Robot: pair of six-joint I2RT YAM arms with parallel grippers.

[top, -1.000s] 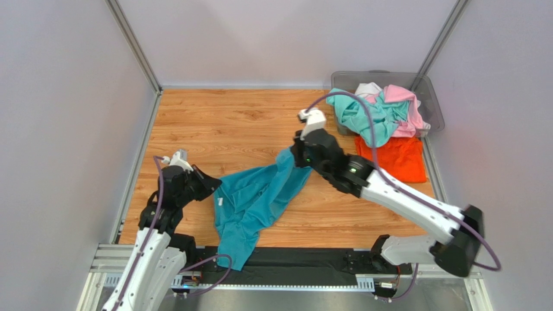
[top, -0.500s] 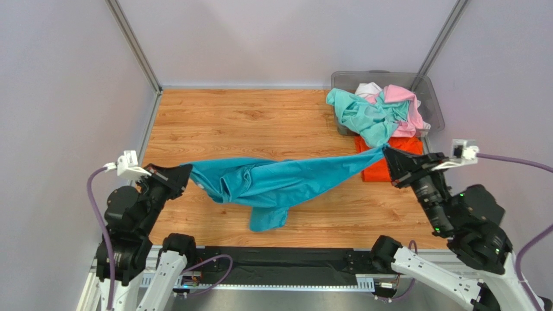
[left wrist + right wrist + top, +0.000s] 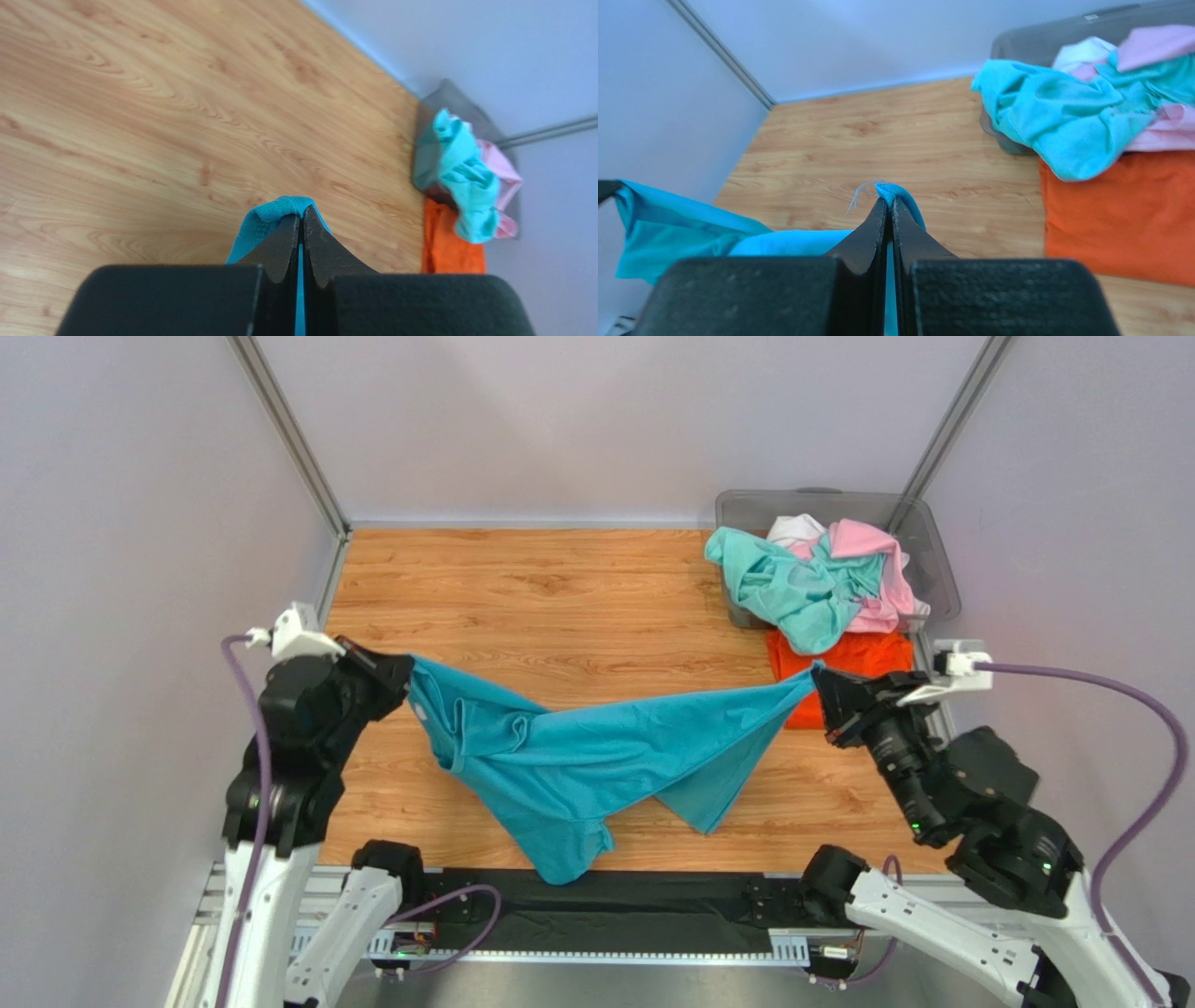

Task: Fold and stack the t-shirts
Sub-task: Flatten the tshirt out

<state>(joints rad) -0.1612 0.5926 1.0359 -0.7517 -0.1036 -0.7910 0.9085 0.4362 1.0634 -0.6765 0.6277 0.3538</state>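
Because the left gripper (image 3: 399, 683) and right gripper (image 3: 822, 697) each clamp tight on an opposite edge of the soft teal-blue cloth t-shirt (image 3: 603, 756), it hangs stretched between them, its middle sagging beneath, probably to spread it flat for folding.

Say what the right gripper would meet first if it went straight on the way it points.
Apart from the teal-blue shirt pinched in the right gripper, probably the wall beyond the table; depth is unclear.
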